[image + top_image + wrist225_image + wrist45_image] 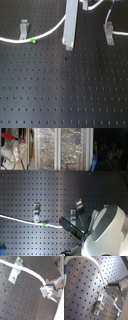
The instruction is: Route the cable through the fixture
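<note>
The white cable [50, 32] runs from the first exterior view's left, past its green mark [33, 40], and curves up to the grey gripper bar [69, 27]. It lies against the foot of the left fixture clip [23, 29]. A second clip [108, 32] stands at the right, with more cable and the blue mark [111, 7] above it. My gripper [47, 289] is shut on the cable [30, 273], which crosses a clip [15, 271] in the second wrist view. In the second exterior view the cable [25, 221] ends at my gripper [74, 228].
The black perforated board [65, 95] fills the first exterior view. In the second exterior view, foil-covered panels [60, 148] and clutter stand behind the board, and the white robot body [105, 233] fills the lower right. The first wrist view shows one clip [99, 304].
</note>
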Controlling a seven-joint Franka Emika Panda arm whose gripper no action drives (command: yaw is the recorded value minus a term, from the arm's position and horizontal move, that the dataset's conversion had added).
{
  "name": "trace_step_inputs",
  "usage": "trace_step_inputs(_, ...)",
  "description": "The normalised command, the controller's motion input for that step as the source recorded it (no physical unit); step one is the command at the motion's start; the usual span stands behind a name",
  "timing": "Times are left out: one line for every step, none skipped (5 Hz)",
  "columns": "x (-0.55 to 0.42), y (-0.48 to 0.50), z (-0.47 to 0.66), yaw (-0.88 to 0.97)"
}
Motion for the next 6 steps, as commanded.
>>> trace_step_inputs(-0.032, -0.052, 0.0, 0.0)
trace_step_inputs(0.006, 0.016, 0.0, 0.0)
trace_step_inputs(-0.019, 0.156, 0.2, -0.05)
trace_step_inputs(-0.254, 0.17, 0.31, -0.37)
trace_step_inputs(-0.301, 0.094, 0.19, -0.61)
trace_step_inputs(-0.268, -0.093, 0.17, -0.6)
